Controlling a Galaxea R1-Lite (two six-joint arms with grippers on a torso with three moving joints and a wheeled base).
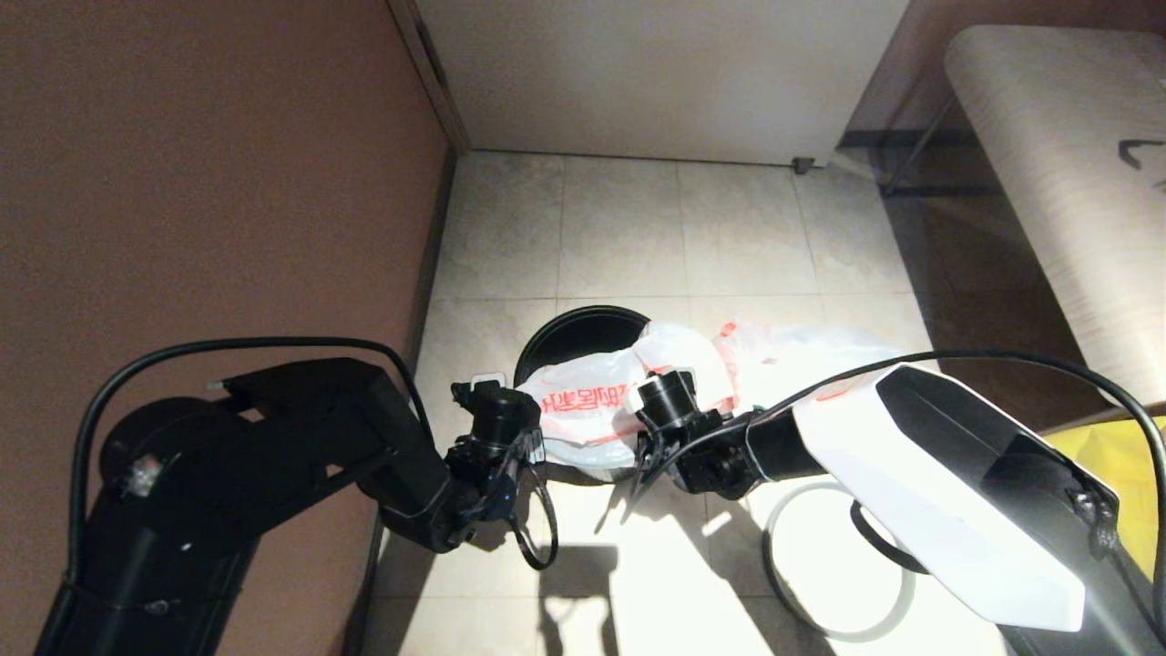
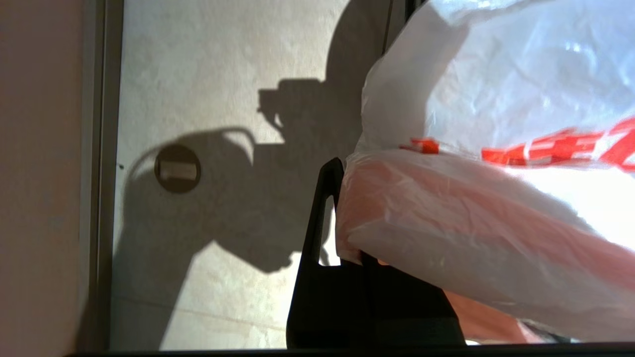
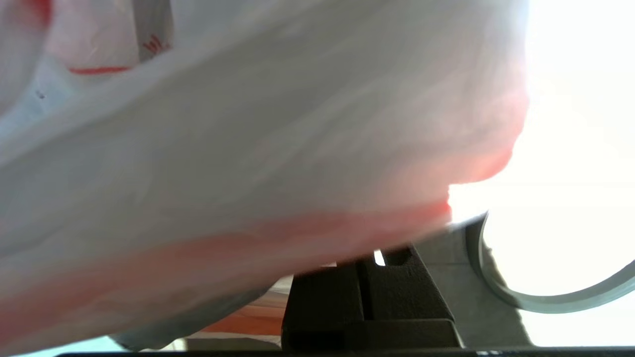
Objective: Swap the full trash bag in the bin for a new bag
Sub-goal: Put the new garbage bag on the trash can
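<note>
Your left hand [image 1: 528,453] sits at the near-left edge of the bin [image 1: 569,333], and its fingers [image 2: 322,218] are pinched together on the edge of the new bag [image 1: 588,401]. Your right hand [image 1: 649,456] is at the bin's near-right edge, its fingers pressed together on the same bag's opposite edge. The new bag hangs stretched between both hands over the bin's mouth, its red characters facing up. The full trash bag [image 1: 802,351] lies on the tiled floor [image 1: 629,228] just right of the bin. The grey hoop [image 1: 774,565] lies on the floor nearer you than the bin, under your right arm.
</note>
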